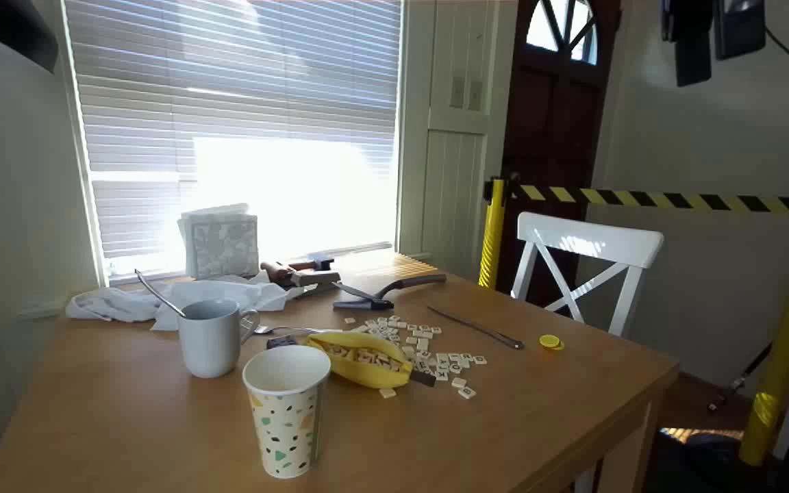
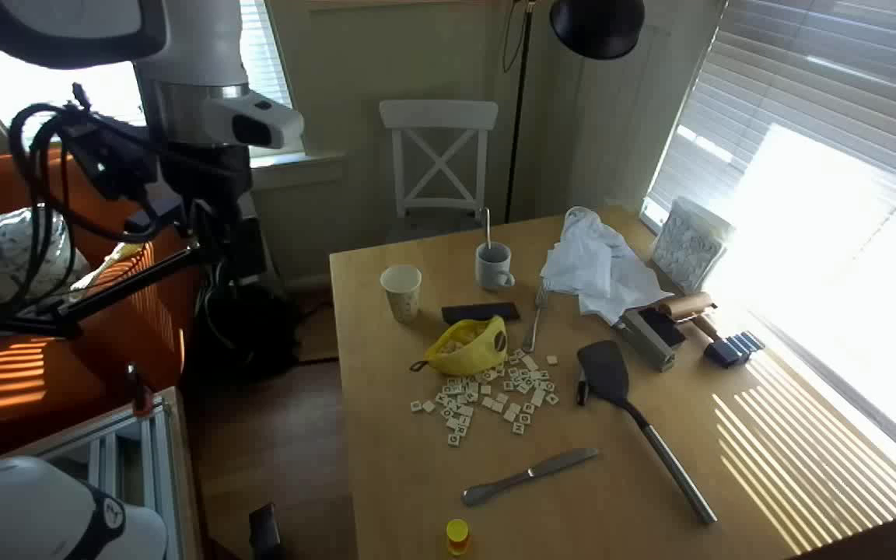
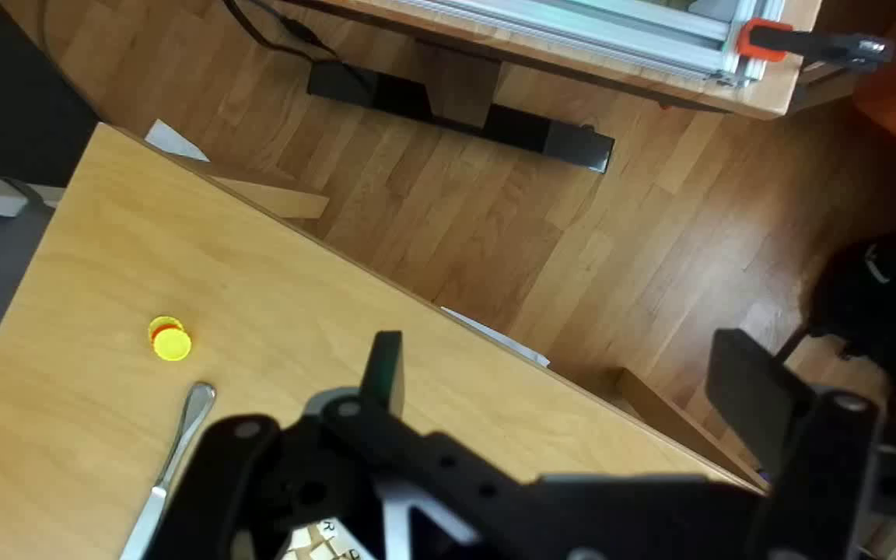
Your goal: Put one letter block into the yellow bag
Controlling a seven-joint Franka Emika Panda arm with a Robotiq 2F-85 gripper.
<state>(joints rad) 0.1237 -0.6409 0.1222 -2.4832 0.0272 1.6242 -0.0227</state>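
The yellow bag [image 1: 357,374] is banana-shaped and lies on the table with its top unzipped; letter blocks show inside it. It also shows in an exterior view [image 2: 473,360]. Many loose cream letter blocks [image 1: 443,359] are spread on the table beside it, also in an exterior view [image 2: 453,440]. A few blocks [image 3: 322,551] show at the bottom edge of the wrist view, partly hidden by the gripper. My gripper [image 3: 561,365] is open with nothing between its fingers, high above the table edge and floor, away from bag and blocks. The bag is out of the wrist view.
A paper cup [image 2: 402,292] and a grey mug [image 2: 492,268] with a utensil stand near the bag. A dark bar [image 2: 481,313], fork [image 2: 535,319], spatula [image 2: 607,369], knife [image 2: 530,476], white cloth [image 2: 603,264] and small yellow-lidded container [image 2: 457,537] lie around the blocks.
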